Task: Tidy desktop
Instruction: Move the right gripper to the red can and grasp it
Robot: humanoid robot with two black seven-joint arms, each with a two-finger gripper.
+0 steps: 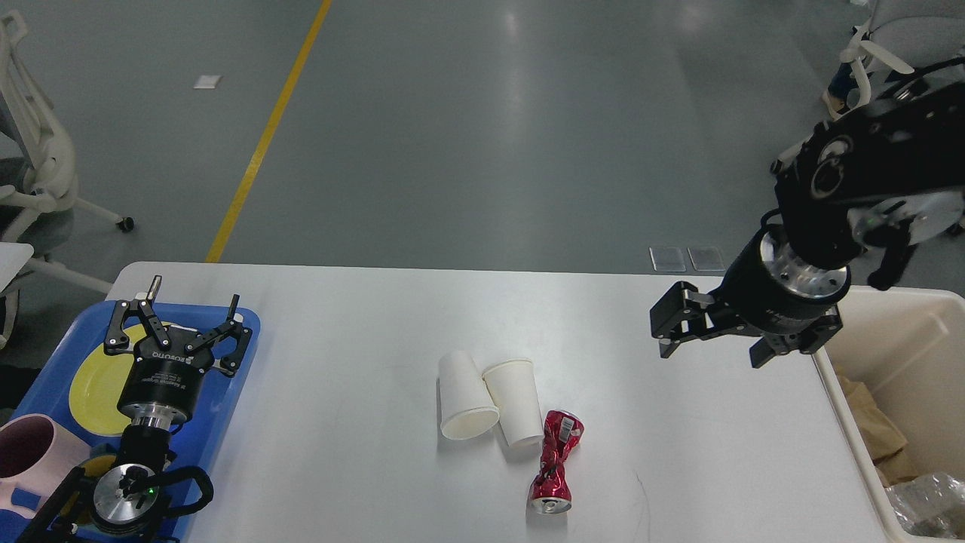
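Hanging above the right end of the desktop (pixel 362 317), your right gripper (pixel 669 332) points downward, its two fingers spread wide; nothing shows between them. Its arm rises to the upper right and is cut off by the picture's right edge. Your left gripper (pixel 172 320) hovers over the blue tray (pixel 226 400) at the desktop's left end, its two fingers spread wide and holding nothing. Below it on the tray lies a yellow plate (pixel 94 381), mostly covered by the gripper's body, and a pink mug (pixel 30 452) sits at the near left, cut off by the picture's edge. Near the middle of the desktop, toward its near edge, two white paper cups lie on their sides, touching: the left cup (pixel 464 396) shows its open mouth toward you, while the right cup (pixel 514 403) lies slightly under or against it, and you cannot tell which. A crushed red can (pixel 554 464) lies just beside the right cup's base, its top end facing the near edge. The desktop itself fills the lower half of the view, its near edge out of frame. Against its right end stands a cream bin (pixel 889 332), partly cut off, holding brown paper (pixel 874 434) and some crinkled clear plastic (pixel 927 501) that is hard to identify.
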